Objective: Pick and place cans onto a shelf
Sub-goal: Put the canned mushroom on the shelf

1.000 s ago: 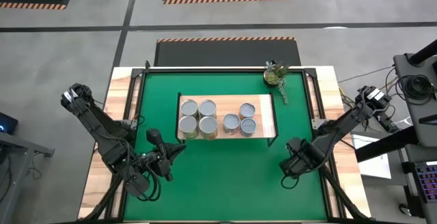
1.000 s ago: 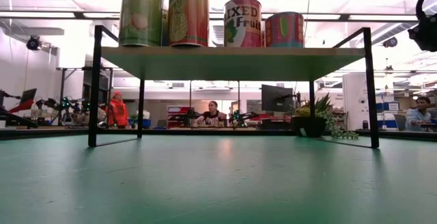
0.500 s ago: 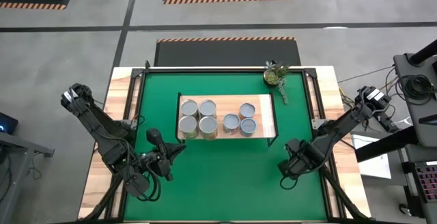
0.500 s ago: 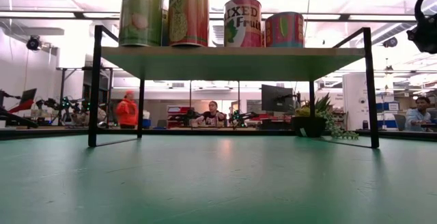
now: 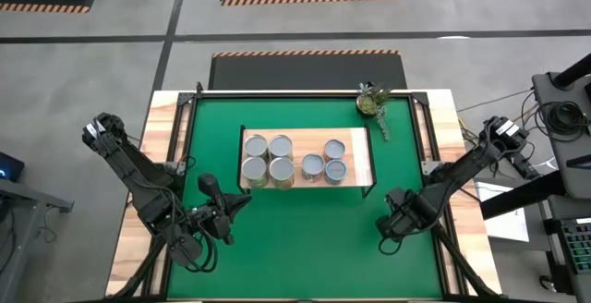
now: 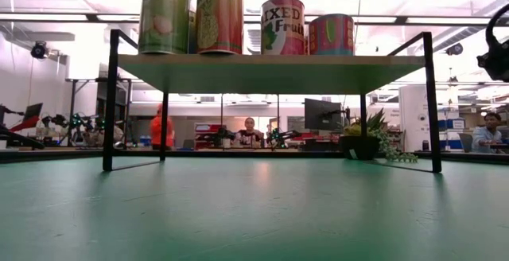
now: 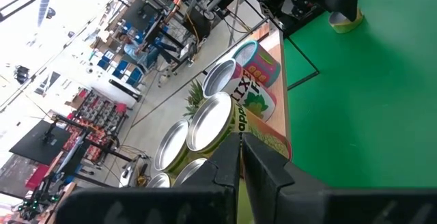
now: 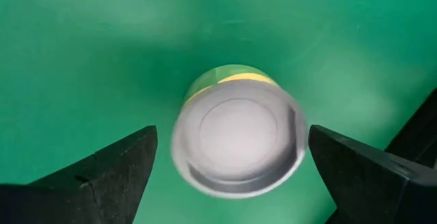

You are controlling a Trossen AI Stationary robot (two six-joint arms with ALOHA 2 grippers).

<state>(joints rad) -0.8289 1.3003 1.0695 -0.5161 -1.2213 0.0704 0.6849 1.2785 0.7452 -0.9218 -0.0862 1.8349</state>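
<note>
My right gripper [image 5: 399, 218] hangs over the lower right of the mat [image 5: 305, 248] in the high view. Its jaws are spread wide, though not fully. In the right wrist view the last loose can [image 8: 235, 138] stands upright on the green between my two fingers [image 8: 113, 173]. There is a clear gap on each side and neither finger touches it. From above my wrist hides the can.

To do this grasp well, I judge I should drop straight down until the pads sit at mid-height on the can's side. The lid should be centred between them before I close, so the can is not nudged over. The squeeze should be firm, since the side looks smooth.

My left gripper [image 5: 238, 203] waits at the lower left of the mat, jaws pressed together and holding nothing. It points at the shelf [image 5: 360, 160].

The shelf sits mid-mat, above both grippers in the high view. It carries what I count as seven cans [image 5: 281, 146], though tight packing makes the count a little unsure. Its right end looks bare, so I would carry the can high over the black frame and set it there, clear of the neighbours. The plant [image 5: 372, 102] at the upper right is well out of the way.
</note>
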